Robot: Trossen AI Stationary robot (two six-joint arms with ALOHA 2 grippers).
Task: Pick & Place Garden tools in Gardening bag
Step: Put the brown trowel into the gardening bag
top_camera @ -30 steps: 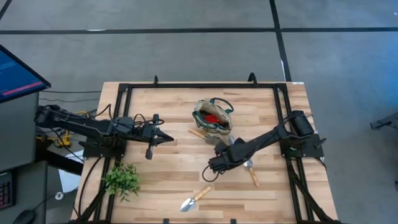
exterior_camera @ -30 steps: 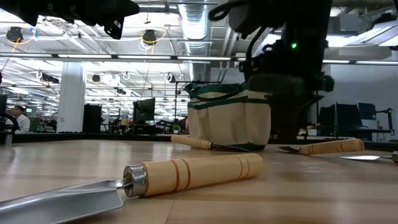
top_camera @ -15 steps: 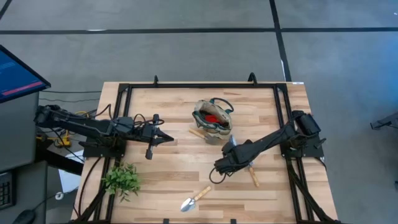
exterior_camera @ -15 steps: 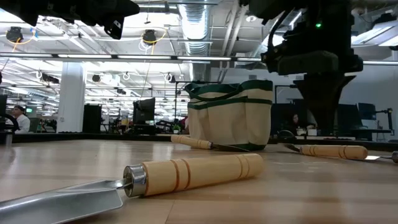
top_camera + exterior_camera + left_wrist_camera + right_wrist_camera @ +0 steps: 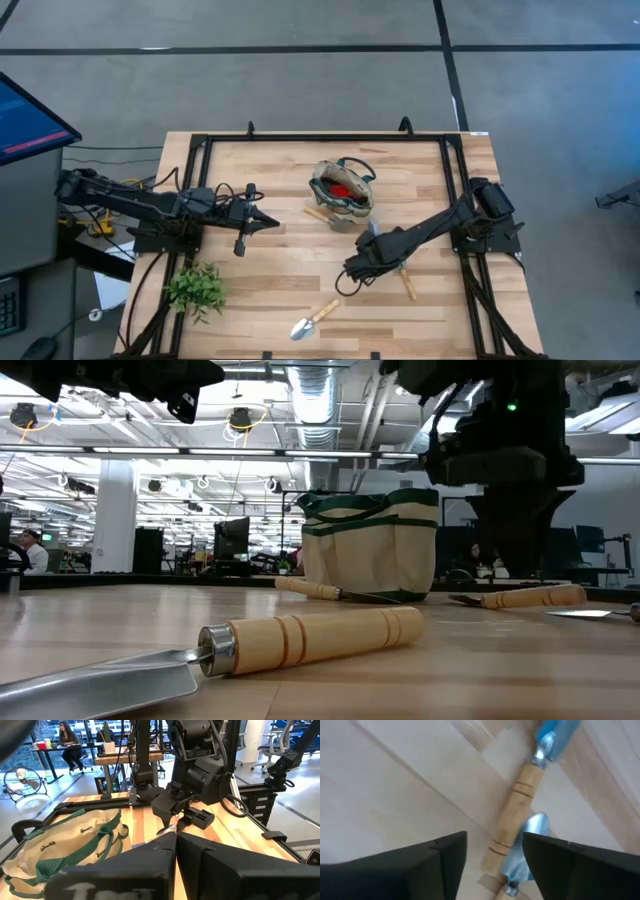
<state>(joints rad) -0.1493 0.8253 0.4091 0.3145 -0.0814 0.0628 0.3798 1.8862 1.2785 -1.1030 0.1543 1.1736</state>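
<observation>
- The right claw (image 5: 349, 279) now stands half open over the desk's (image 5: 280, 270) right half, having sprung apart from a nearly closed set a second ago; nothing is in it.
- A trowel (image 5: 512, 822) lies straight ahead of its fingers (image 5: 410, 870), so a pick looks next.
- The bag (image 5: 341, 188) sits toward the far edge, a red tool (image 5: 342, 188) inside.
- The left claw (image 5: 268, 223), closed, waits left.

The wooden slatted table (image 5: 280, 270) carries a black metal frame (image 5: 325, 137) round its edges. A leafy green plant (image 5: 196, 288) lies on the table near its front left corner. Off the table's left side stands a monitor (image 5: 30, 118) with a blue screen. Beyond the table, a person (image 5: 67, 742) sits at a desk (image 5: 42, 751), a round fan (image 5: 20, 779) near it.
</observation>
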